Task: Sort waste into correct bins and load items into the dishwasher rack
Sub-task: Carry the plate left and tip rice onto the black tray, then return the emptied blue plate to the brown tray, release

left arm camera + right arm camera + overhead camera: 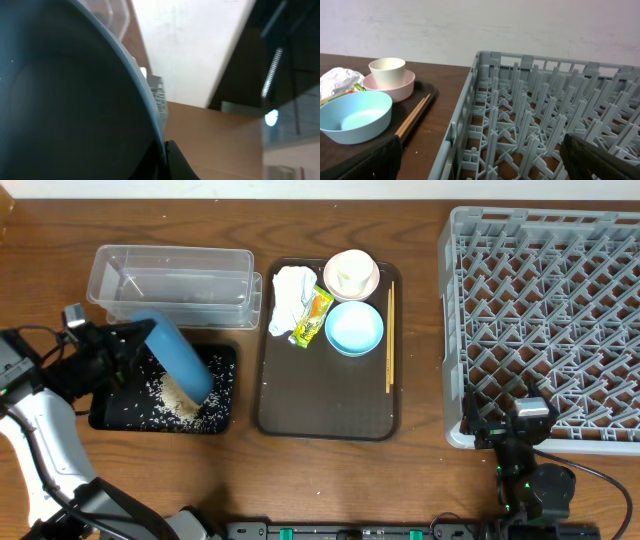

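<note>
Dark-blue plate [180,358] is up on edge, steeply tilted, in the left hand [138,340], which is clamped on its upper-left rim. Plate hangs over the black tray [231,385]. Its lower edge is well above the tray floor, w/ a tan-white heap of rice crumbs [186,408] below that edge & more grains scattered across the tray. In the left wrist view the plate fills the left part of the frame, w/ a dark fingertip showing on each side of its rim, bottom centre.

Clear container [170,260] sits just behind the black tray; can't tell if the two touch, or what's in it.

Brown tray [320,405] is mid-counter, btwn the black tray & the rack. At its far end: crumpled napkin [290,292] on the left, yellow-green wrapper [314,315] lying diag. against the napkin's right side, white cup [349,273] upright inside the pink bowl [373,280]. Light-blue bowl [354,328] is upright just in front of the pink bowl. Chopsticks [390,335] lie side by side along the tray's right edge, just beside the blue bowl.

Grey rack [550,310] takes up the right end of the counter [420,470]. Right hand [508,428] sits low at the rack's near-left corner, fingers spread wide w/ nothing btwn them. In its own view the two dark fingertips sit at opposite bottom corners, w/ the rack's wall & pegs ahead and the bowls, cup & chopsticks off to the left.
</note>
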`<control>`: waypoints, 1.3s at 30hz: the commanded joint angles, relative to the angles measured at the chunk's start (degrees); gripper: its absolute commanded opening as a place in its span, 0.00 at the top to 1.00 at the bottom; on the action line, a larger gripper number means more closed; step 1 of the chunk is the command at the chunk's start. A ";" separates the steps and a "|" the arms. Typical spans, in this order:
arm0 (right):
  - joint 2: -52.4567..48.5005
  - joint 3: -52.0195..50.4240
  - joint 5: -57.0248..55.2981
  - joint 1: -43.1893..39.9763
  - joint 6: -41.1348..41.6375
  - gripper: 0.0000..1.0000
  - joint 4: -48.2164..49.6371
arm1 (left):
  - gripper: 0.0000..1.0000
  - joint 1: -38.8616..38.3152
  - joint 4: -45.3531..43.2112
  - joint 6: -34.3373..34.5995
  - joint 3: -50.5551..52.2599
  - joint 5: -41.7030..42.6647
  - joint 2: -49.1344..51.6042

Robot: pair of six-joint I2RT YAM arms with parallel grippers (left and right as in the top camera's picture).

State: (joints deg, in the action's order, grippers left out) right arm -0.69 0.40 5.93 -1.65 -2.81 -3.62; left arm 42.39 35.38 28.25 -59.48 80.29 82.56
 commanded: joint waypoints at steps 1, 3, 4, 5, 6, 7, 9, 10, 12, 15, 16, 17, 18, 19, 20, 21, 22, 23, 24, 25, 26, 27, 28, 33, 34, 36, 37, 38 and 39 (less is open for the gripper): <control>0.35 -0.09 -0.11 -0.31 -0.70 0.01 -0.20 | 0.94 1.64 0.39 -2.84 0.20 9.16 -0.24; 0.35 -0.09 -0.11 -0.31 -0.70 0.01 -0.20 | 0.94 2.36 0.35 -3.41 0.20 7.13 -0.22; 0.35 -0.09 -0.11 -0.31 -0.70 0.01 -0.20 | 0.94 2.95 0.55 -3.39 0.26 5.18 -0.17; 0.35 -0.09 -0.11 -0.31 -0.70 0.01 -0.20 | 0.93 3.37 0.98 -3.37 0.37 4.98 -0.15; 0.35 -0.09 -0.11 -0.31 -0.70 0.01 -0.20 | 0.94 3.72 1.95 -3.41 0.55 5.62 -0.15; 0.35 -0.09 -0.11 -0.31 -0.70 0.01 -0.20 | 0.94 4.02 2.54 -3.89 0.83 6.95 -0.15; 0.35 -0.09 -0.11 -0.31 -0.70 0.01 -0.20 | 0.94 4.92 2.40 -6.12 1.46 8.87 -0.13; 0.35 -0.09 -0.11 -0.31 -0.70 0.01 -0.20 | 0.94 5.49 2.25 -6.40 1.62 8.15 -0.11; 0.35 -0.09 -0.11 -0.31 -0.70 0.01 -0.20 | 0.94 6.54 3.19 -6.29 2.34 9.86 -0.09; 0.35 -0.09 -0.11 -0.31 -0.70 0.01 -0.22 | 0.94 7.17 5.01 -7.65 3.17 9.60 -0.02; 0.35 -0.09 -0.11 -0.31 -0.70 0.01 -0.20 | 0.94 7.39 4.68 -8.11 3.23 9.49 0.11; 0.35 -0.09 -0.11 -0.31 -0.70 0.01 -0.20 | 0.94 7.58 4.85 -8.09 3.37 9.88 0.22; 0.35 -0.09 -0.11 -0.31 -0.70 0.01 -0.20 | 0.94 7.69 6.05 -7.58 3.54 9.86 0.22; 0.35 -0.09 -0.11 -0.31 -0.70 0.01 -0.20 | 0.94 7.69 6.75 -7.67 3.54 9.84 0.20; 0.35 -0.09 -0.11 -0.31 -0.70 0.01 -0.20 | 0.94 7.69 6.19 -8.20 3.54 9.79 0.22; 0.35 -0.09 -0.11 -0.31 -0.70 0.01 -0.20 | 0.94 7.69 4.74 -8.28 3.54 9.55 0.24; 0.35 -0.09 -0.11 -0.31 -0.70 0.01 -0.20 | 0.94 7.69 4.22 -8.26 3.54 9.75 0.26; 0.35 -0.09 -0.11 -0.31 -0.70 0.01 -0.20 | 0.94 7.69 4.79 -7.85 3.54 9.86 0.24; 0.35 -0.09 -0.11 -0.31 -0.70 0.01 -0.20 | 0.94 7.69 5.35 -7.91 3.54 9.84 0.13; 0.35 -0.09 -0.11 -0.31 -0.70 0.01 -0.20 | 0.94 7.69 5.07 -8.17 3.54 9.84 0.09; 0.35 -0.09 -0.11 -0.31 -0.70 0.01 -0.20 | 0.94 7.69 4.24 -8.33 3.54 9.84 0.11; 0.35 -0.09 -0.11 -0.31 -0.70 0.01 -0.20 | 0.94 7.67 4.59 -8.17 3.54 9.86 0.11; 0.35 -0.09 -0.11 -0.31 -0.70 0.01 -0.20 | 0.94 7.67 6.86 -8.04 3.54 9.86 -0.02; 0.35 -0.09 -0.11 -0.31 -0.70 0.01 -0.20 | 0.94 8.07 3.82 -9.42 3.54 9.16 -0.31; 0.35 -0.09 -0.11 -0.31 -0.70 0.01 -0.20 | 0.94 8.00 6.01 -8.59 3.52 9.86 -0.37; 0.35 -0.09 -0.11 -0.31 -0.70 0.01 -0.20 | 0.94 7.93 7.78 -10.01 3.54 9.79 -0.74; 0.35 -0.09 -0.11 -0.31 -0.70 0.01 -0.20 | 0.94 7.96 6.03 -11.23 3.54 9.60 -0.79; 0.35 -0.09 -0.11 -0.31 -0.70 0.01 -0.20 | 0.94 7.96 5.70 -11.23 3.54 9.27 -0.76; 0.35 -0.09 -0.11 -0.31 -0.70 0.01 -0.20 | 0.94 7.91 7.78 -10.82 3.54 9.86 -0.76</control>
State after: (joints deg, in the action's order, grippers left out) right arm -0.69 0.40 5.93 -1.65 -2.81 -3.62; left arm 50.11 41.98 19.20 -55.68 88.03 82.59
